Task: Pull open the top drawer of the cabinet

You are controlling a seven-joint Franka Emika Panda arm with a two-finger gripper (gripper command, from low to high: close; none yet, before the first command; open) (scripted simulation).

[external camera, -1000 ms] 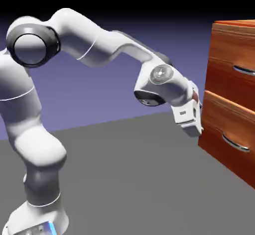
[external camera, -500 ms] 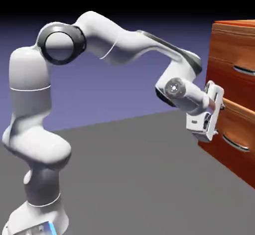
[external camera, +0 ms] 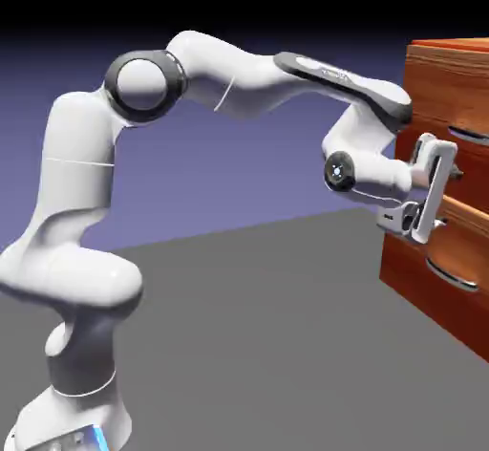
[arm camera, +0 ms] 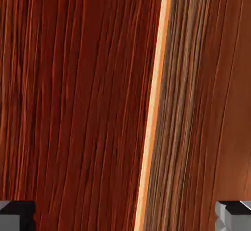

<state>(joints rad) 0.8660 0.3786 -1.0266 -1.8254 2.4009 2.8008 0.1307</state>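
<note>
Reddish-brown wood grain fills our hand view, with a bright edge running top to bottom, so we are up close to the cabinet [external camera: 449,76] at the exterior view's right. Gripper [external camera: 441,186] jaws spread wide, nothing between them; both grey fingertips [arm camera: 17,214] show in the hand view's bottom corners, far apart. Top drawer [external camera: 444,119] looks shut, front flush with the cabinet face. Its silver handle [external camera: 470,136] sits just right of the hand, not grasped as far as we can tell; no handle appears in the hand view. Lower drawer [external camera: 449,248] is also shut. We judge this the approach step, before any grasp. Next move calls for lining the open jaws around the top handle, closing, then pulling straight out.
</note>
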